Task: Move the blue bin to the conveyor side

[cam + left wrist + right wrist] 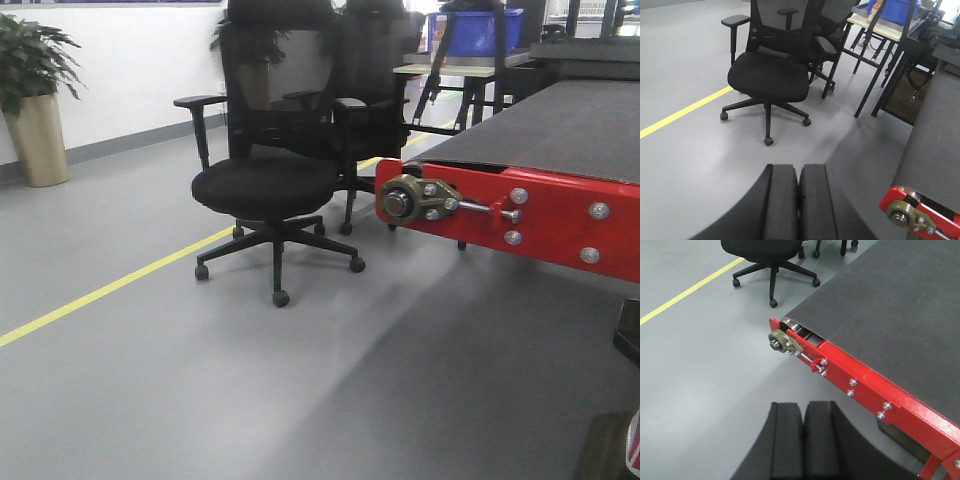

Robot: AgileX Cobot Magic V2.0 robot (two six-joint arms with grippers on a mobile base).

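The large blue bin is out of view in every frame. The conveyor (560, 130) has a dark belt, a red side frame and a brass-coloured bearing (405, 201) at its end. It fills the right of the front view. It also shows at the right edge of the left wrist view (935, 145) and across the upper right of the right wrist view (890, 305). My left gripper (799, 170) is shut and empty above bare floor, left of the conveyor end. My right gripper (804, 407) is shut and empty over the floor, just left of the red frame (865, 382).
Two black office chairs (265, 180) stand on castors left of the conveyor end. A yellow floor line (110, 288) runs diagonally. A potted plant (35, 95) stands by the left wall. A small blue crate (475, 30) sits on a far table.
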